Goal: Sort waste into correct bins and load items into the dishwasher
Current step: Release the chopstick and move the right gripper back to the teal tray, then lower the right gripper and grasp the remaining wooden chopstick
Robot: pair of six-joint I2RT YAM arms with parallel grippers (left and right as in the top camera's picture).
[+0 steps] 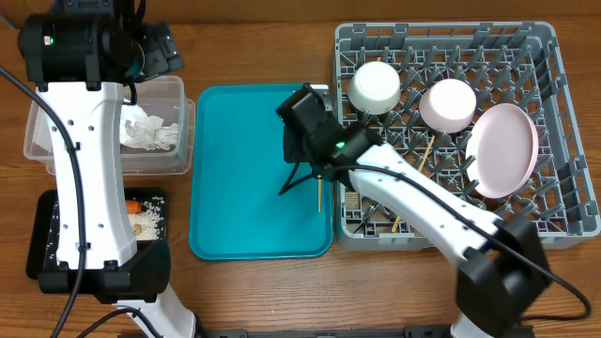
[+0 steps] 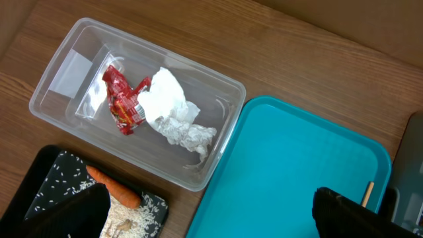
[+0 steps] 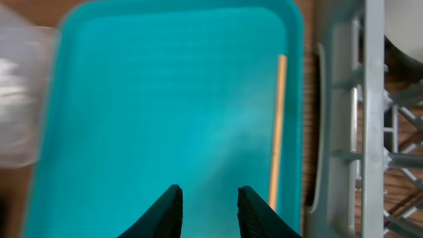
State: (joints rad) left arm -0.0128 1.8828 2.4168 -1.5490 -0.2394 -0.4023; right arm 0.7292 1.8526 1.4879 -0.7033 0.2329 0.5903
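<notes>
At the far left, the flat black rectangular tray [image 1: 42,218] is mostly covered in the overhead view by the white left arm. The left wrist view cuts off its near edge. On it a small orange carrot [image 2: 112,186] lies against beige crumbly food scraps [image 2: 135,215].

Behind it, the clear rectangular plastic tub [image 2: 59,63] holds a red snack wrapper [image 2: 123,99] touching crumpled white paper [image 2: 173,111]. From overhead the arm hides the wrapper. The left tool [image 2: 213,213] is raised above this side, released. Its dark fingertips are spread wide at the frame's bottom edge, with nothing between them.

The teal serving tray [image 1: 235,188] is bare but for one thin wooden chopstick [image 3: 278,125] lying along its right rim. The right tool [image 3: 210,210] hovers over the tray just left of the chopstick, released and empty. Its wrist view is blurred. Bare wooden worktop [image 1: 244,300] lies in front of the tray.

Just beside the tray, the large grey plastic dish rack [image 1: 563,103] carries a whitish bowl [image 1: 376,86], a second whitish bowl [image 1: 448,103] and a pale pink round plate [image 1: 502,150] standing on edge. A second thin stick [image 1: 425,150] shows among the pegs, partly hidden. The right arm crosses the rack's front left corner.
</notes>
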